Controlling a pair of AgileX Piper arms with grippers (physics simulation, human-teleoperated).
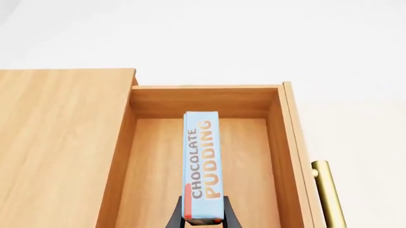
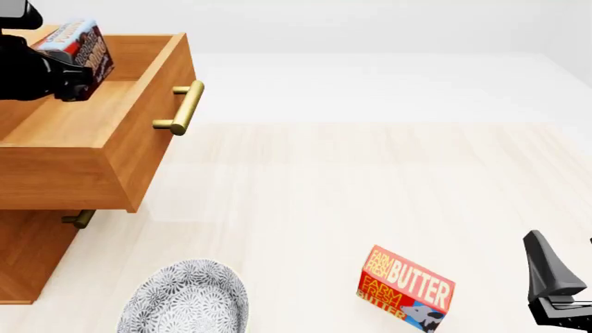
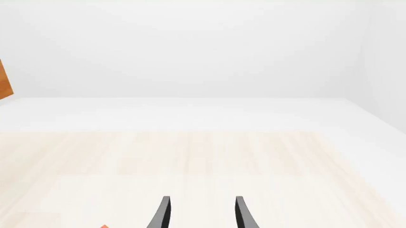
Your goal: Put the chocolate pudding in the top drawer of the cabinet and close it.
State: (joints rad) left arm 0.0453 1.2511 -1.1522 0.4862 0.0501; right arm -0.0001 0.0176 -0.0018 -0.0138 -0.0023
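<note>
- The chocolate pudding (image 1: 202, 166) is hanging over the open top drawer (image 2: 111, 149), clamped between the dark fingers of the left gripper (image 1: 203, 219); in the left wrist view its light blue edge with the lettering is facing the camera, and the drawer's bare wooden floor is showing below it.
- The cabinet (image 2: 28, 253) is filling the left edge of the front view, with the top drawer standing pulled out toward the frame's centre and its brass bar handle (image 2: 183, 107) pointing right.
- The lower drawer's handle (image 2: 77, 219) is peeking out beneath the open drawer, near the left edge.
- The table (image 2: 370, 180), pale and wood-grained, is taking up the rest of the front view.
- A patterned grey bowl (image 2: 185, 298) is sitting at the lower left of the front view, in front of the cabinet.
- A red-orange butter box (image 2: 407, 286) is standing at the lower centre-right, well apart from the cabinet.
- The right gripper (image 3: 201, 213) is waiting at the lower right corner of the front view, its fingers spread apart and grasping nothing.
</note>
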